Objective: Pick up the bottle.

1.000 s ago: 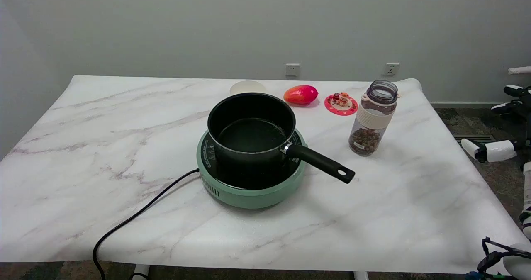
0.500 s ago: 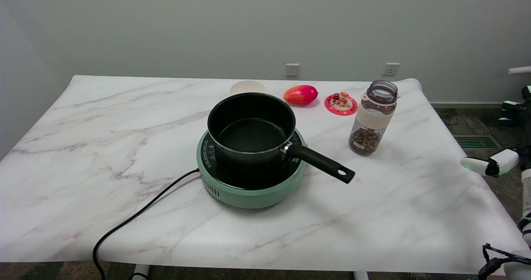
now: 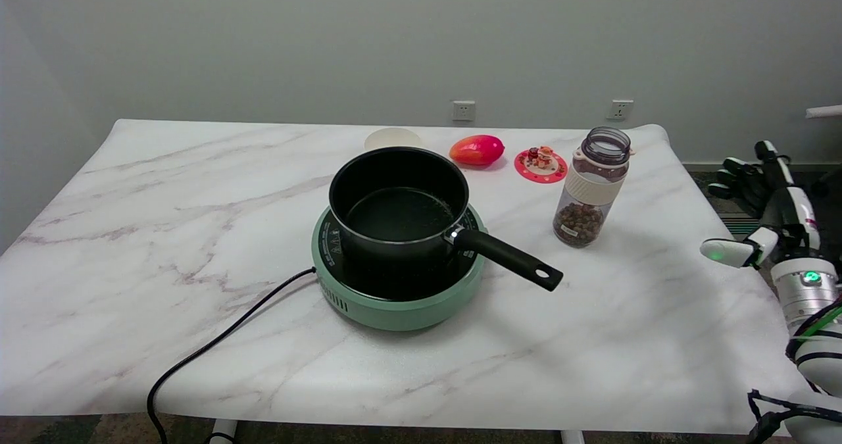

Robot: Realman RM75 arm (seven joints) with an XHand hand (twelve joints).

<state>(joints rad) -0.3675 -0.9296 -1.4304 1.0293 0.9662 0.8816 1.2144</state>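
1. The bottle (image 3: pixel 593 187) stands upright on the marble-patterned surface (image 3: pixel 197 246), toward its far right part. Its mouth is uncapped. A pale band wraps the upper body, and small brown pieces fill the clear lower part.

2. The robot hand (image 3: pixel 756 200) is at the picture's right edge, beyond the right border of the surface and raised above it. It holds nothing. Its fingers (image 3: pixel 740 177) are spread apart and point up and to the left; a white-tipped thumb juts toward the surface.

3. The bottle lies to the left of the robot hand, well apart from it, with bare surface between the two. There is no contact.

4. The right arm rises from the lower right corner. A green light shows on the silver wrist section (image 3: pixel 806 286).

5. A black saucepan (image 3: pixel 398 200) sits on a green round cooktop (image 3: pixel 395 293) near the middle of the surface. The pan's handle (image 3: pixel 510 258) points right and toward the near side; its end is below and left of the bottle, not touching it.

6. A black cord (image 3: pixel 210 345) runs from the cooktop's left side and off the near edge.

7. Along the far side, behind the pan: a pale round dish (image 3: pixel 393 138), partly hidden by the pan; a red-orange fruit (image 3: pixel 477 149); a pink coaster (image 3: pixel 541 164) carrying small figures. The coaster is just left of the bottle's top.

8. Two wall sockets (image 3: pixel 464 110) are on the grey wall behind.
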